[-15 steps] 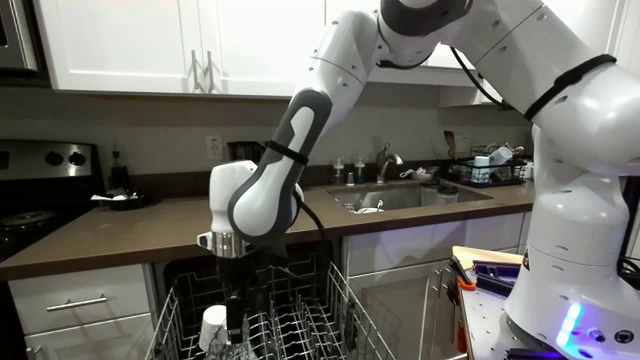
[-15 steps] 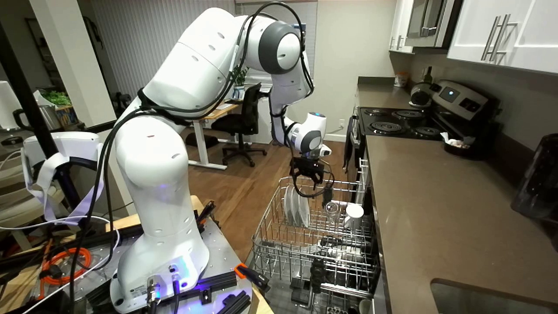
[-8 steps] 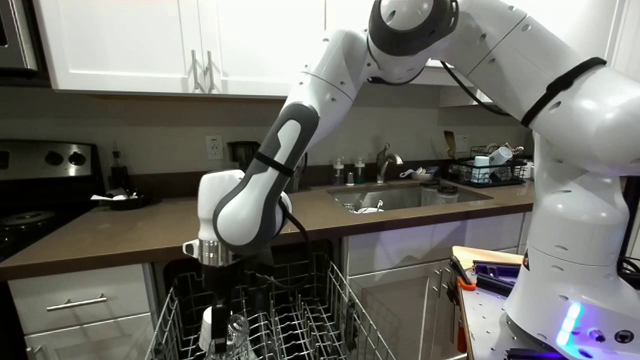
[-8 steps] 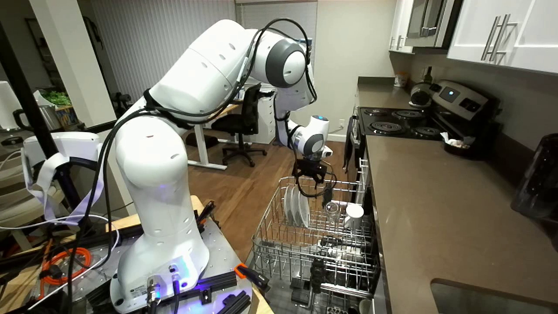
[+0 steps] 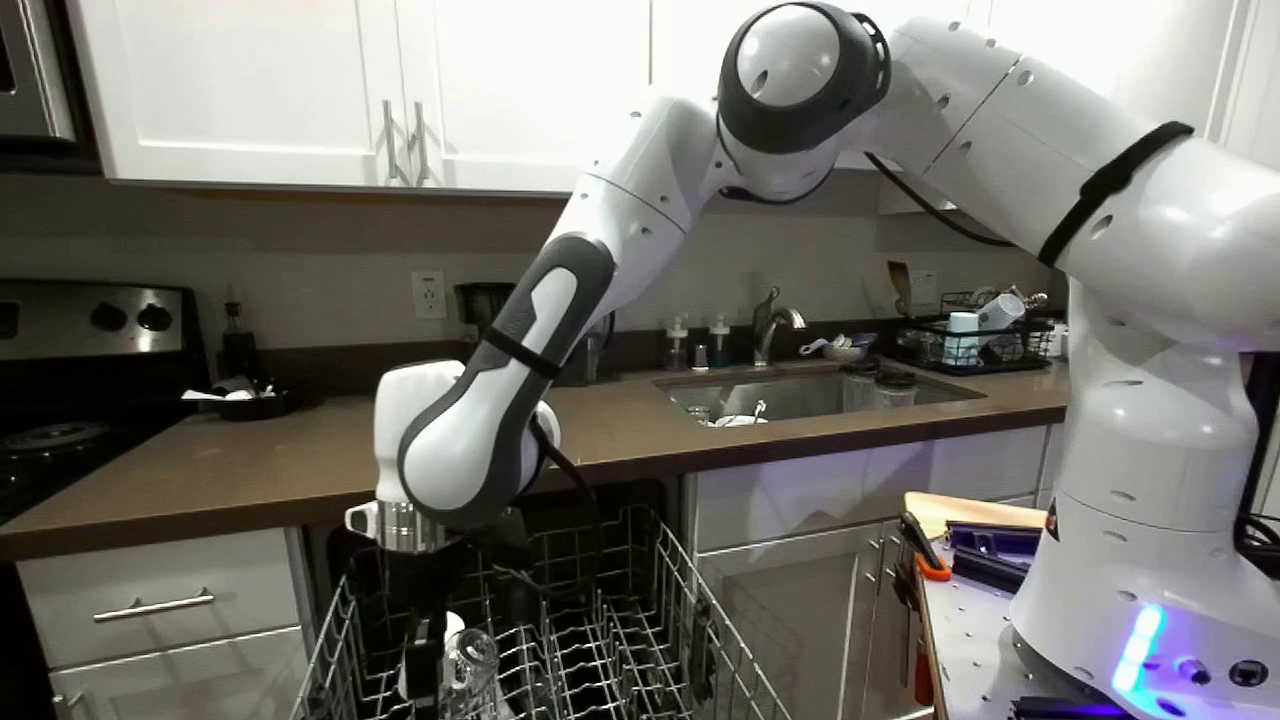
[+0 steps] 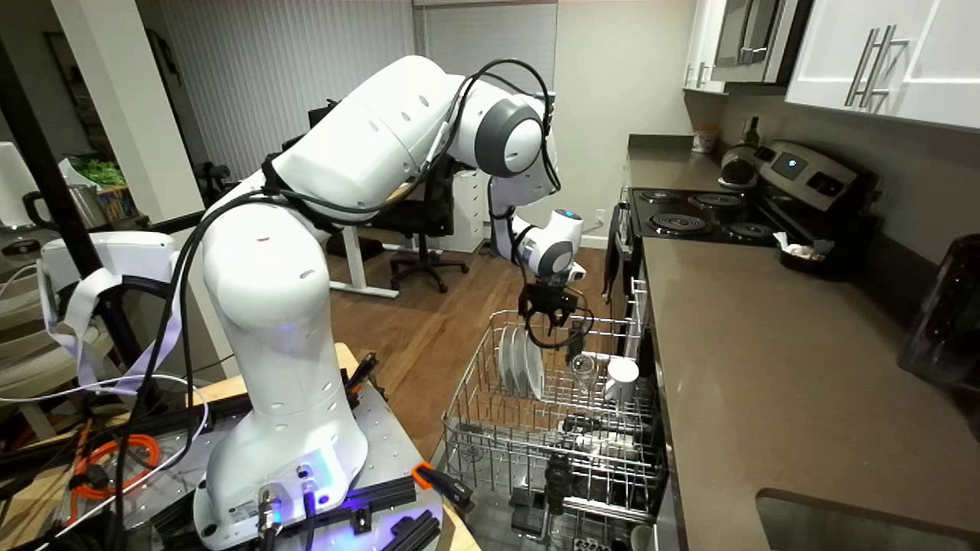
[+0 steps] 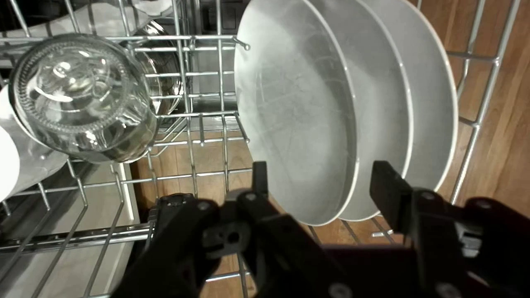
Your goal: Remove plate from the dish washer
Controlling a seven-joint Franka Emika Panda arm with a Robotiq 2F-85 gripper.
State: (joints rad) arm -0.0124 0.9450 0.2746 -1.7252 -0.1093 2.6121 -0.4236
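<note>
Hand [image 7: 321,178] wide: its fingers [image 7: 391,198] stand well apart, with no grip on anything that the wrist view shows. Just ahead of the hand is the plate [image 7: 294,111], on edge and leaning in the rack [image 5: 610,640]; part of its rim shows between the fingers, though how deep it sits there I cannot tell. Close behind it, toward the hand's right in the wrist view, lean a second plate [image 7: 383,95] and a third plate [image 7: 430,103]. Off to the hand's left are a glass [image 7: 83,103] and a cup [image 7: 25,165]. Farther out, right of the hand in an exterior view, runs the worktop [image 6: 766,344].

Likeliest trouble, I judge, is taking two plates at once: the finger on the right overlaps the second plate's rim in the wrist view, so closing from here could pinch both rims or push the second plate against the third plate. If only the rim's edge is caught, the smooth plate might twist or slip out. A sideways pull could jam it in the rack.

Compared with a second ago, the arm [image 5: 790,110] is lower in an exterior view and the hand farther left there, now partly hiding the cup. The plate and the glass look unmoved.
</note>
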